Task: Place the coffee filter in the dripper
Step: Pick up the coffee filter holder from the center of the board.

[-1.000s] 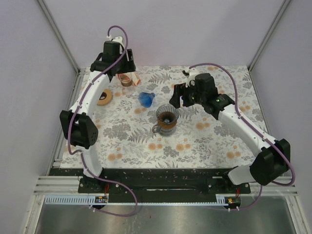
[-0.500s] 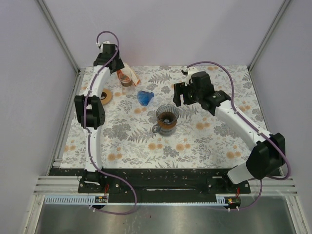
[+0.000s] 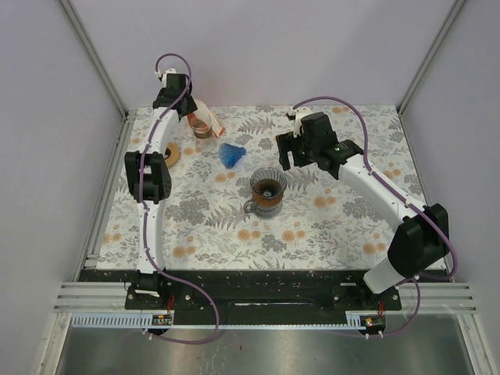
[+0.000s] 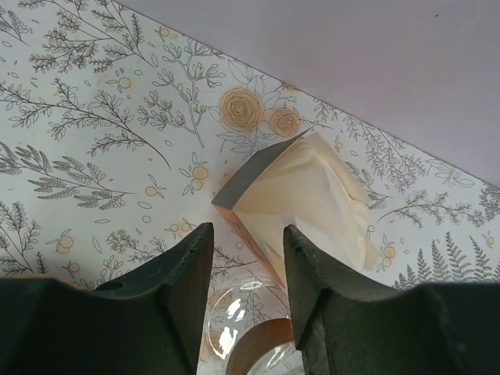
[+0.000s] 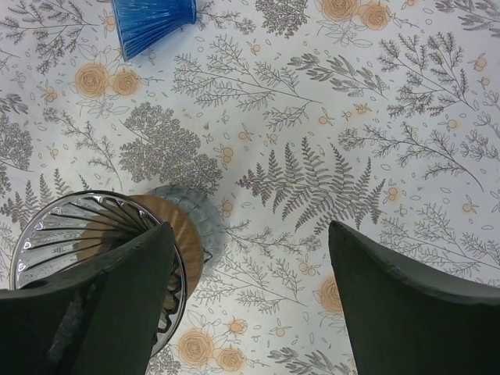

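A stack of cream paper coffee filters point(image 4: 312, 195) lies in a copper-edged holder point(image 3: 211, 117) at the back left of the table. My left gripper point(image 4: 246, 258) is open and empty, its jaws just short of the filters, above a glass piece with a wooden collar point(image 4: 254, 332). In the top view the left gripper point(image 3: 187, 105) is at the far back left. The glass dripper point(image 3: 268, 187) sits on a grey mug in the middle; it also shows in the right wrist view point(image 5: 86, 242). My right gripper point(image 3: 287, 154) is wide open and empty, to the dripper's right point(image 5: 250, 266).
A blue ribbed dripper point(image 3: 233, 156) lies on its side behind the glass dripper, also in the right wrist view point(image 5: 152, 19). A wooden ring point(image 3: 166, 155) lies at the left. The back wall is close behind the filters.
The left arm has stretched out towards the back left corner, carrying its gripper over the filter holder. The right gripper has shifted slightly back and left.
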Robot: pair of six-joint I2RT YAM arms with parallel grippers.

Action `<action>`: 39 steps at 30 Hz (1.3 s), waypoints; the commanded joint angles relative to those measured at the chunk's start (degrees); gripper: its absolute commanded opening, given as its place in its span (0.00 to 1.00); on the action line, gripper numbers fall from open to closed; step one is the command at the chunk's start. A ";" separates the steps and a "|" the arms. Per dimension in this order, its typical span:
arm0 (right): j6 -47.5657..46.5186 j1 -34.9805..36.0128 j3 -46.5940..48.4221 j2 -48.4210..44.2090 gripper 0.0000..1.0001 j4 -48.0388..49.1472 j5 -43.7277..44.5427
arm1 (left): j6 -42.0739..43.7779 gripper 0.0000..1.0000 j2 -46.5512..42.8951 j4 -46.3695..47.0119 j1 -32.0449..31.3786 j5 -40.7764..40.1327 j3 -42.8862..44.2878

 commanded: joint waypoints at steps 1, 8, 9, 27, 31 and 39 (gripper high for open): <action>-2.15 0.49 2.93 0.33 0.88 0.13 1.64 | -0.15 0.43 1.48 3.53 0.98 -0.03 3.02; -2.33 0.49 3.55 0.86 0.88 -0.05 1.38 | -0.85 0.12 2.28 2.83 1.33 0.93 3.81; -2.24 0.49 3.55 1.03 0.88 -0.05 1.29 | -1.12 0.05 1.93 2.39 1.33 1.37 3.90; -0.83 0.49 1.44 -3.44 0.88 -0.05 -0.29 | 0.54 0.00 -10.73 2.82 2.12 5.86 5.57; -0.39 0.49 -0.32 -6.17 0.88 -0.05 -0.21 | 2.22 0.00 -13.36 3.97 1.16 6.12 5.22; 1.01 0.49 -3.04 -10.48 0.88 -0.05 -0.38 | 10.55 0.00 -21.35 3.71 -2.18 5.95 2.41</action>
